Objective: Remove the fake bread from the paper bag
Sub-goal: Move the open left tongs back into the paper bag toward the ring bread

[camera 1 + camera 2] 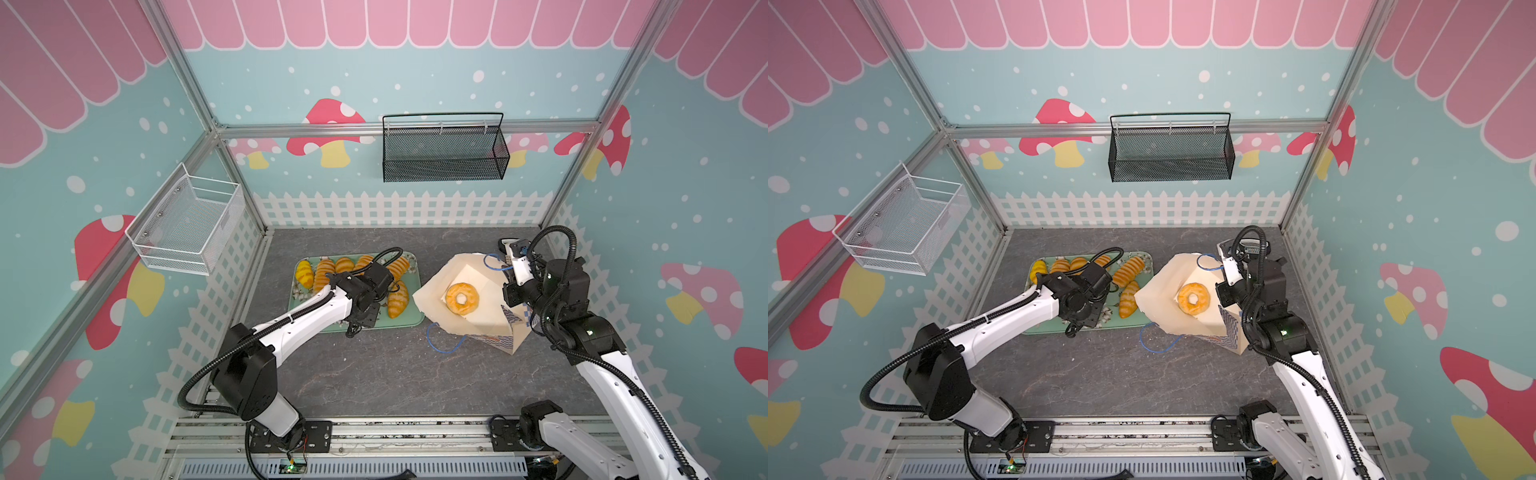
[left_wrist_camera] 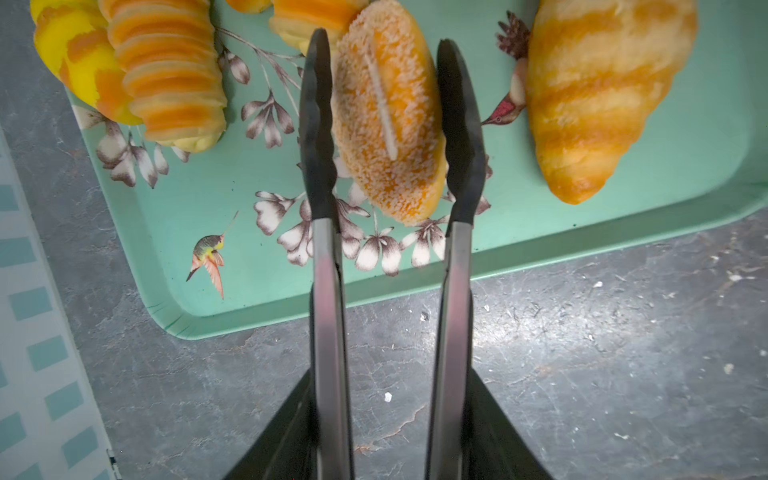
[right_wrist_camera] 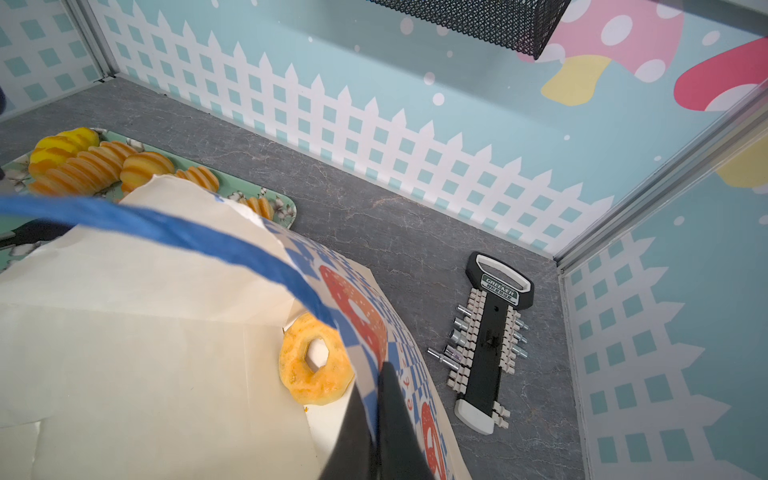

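Note:
The cream paper bag [image 1: 432, 291] [image 1: 1154, 291] leans over right of centre with its mouth wide open. A ring bagel [image 1: 462, 298] [image 1: 1192, 298] [image 3: 316, 365] lies inside it. My right gripper [image 3: 376, 378] is shut on the bag's checkered wall, at the bag's right side [image 1: 505, 305]. My left gripper [image 2: 384, 41] carries tongs and is open. Its tips stand on either side of a speckled oval bread [image 2: 386, 124] that rests on the green tray [image 2: 249, 257] [image 1: 411, 322]. Ridged rolls [image 2: 166, 75], a croissant-like loaf [image 2: 602, 95] and a yellow bun [image 2: 70, 62] also lie on the tray.
A blue cord handle [image 1: 442, 340] trails on the grey table in front of the bag. A black socket-bit holder [image 3: 490, 345] lies by the right wall behind the bag. A black mesh basket [image 1: 444, 149] hangs on the back wall, a white one [image 1: 187, 228] on the left wall.

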### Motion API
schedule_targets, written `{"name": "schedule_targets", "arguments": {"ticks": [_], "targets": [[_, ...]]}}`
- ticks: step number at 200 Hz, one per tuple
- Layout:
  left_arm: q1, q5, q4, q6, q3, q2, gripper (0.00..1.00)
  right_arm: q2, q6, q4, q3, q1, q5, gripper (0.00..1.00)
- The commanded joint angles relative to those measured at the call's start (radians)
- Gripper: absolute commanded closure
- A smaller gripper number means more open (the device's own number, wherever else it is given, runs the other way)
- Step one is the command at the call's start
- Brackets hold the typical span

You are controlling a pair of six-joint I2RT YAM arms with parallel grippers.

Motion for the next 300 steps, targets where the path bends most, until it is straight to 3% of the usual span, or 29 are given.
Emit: {"name": "schedule_targets", "arguments": {"ticks": [1, 68, 147, 246, 266, 300], "targets": [[0.021, 0.047, 0.03, -0.021, 0.017, -0.056, 0.5, -0.002, -0.004, 0.01, 0.025, 0.006, -0.001, 1.0], [0.053, 0.146, 0.076, -0.033, -0.013, -0.109, 0.48, -0.015, -0.001, 0.001, 0.026, 0.006, -0.001, 1.0], [0.072, 0.165, 0.079, 0.007, 0.01, -0.214, 0.51, -0.021, -0.006, -0.012, 0.043, 0.006, 0.001, 1.0], [0.058, 0.305, 0.068, 0.323, 0.226, -0.411, 0.55, -0.034, -0.152, 0.0, 0.054, 0.006, -0.101, 1.0], [-0.014, 0.317, 0.055, 0.402, 0.294, -0.421, 0.55, -0.042, -0.157, 0.011, 0.049, 0.006, -0.1, 1.0], [-0.252, 0.237, 0.038, 0.522, 0.378, -0.379, 0.55, -0.063, -0.171, 0.038, 0.043, 0.006, -0.063, 1.0]]}}
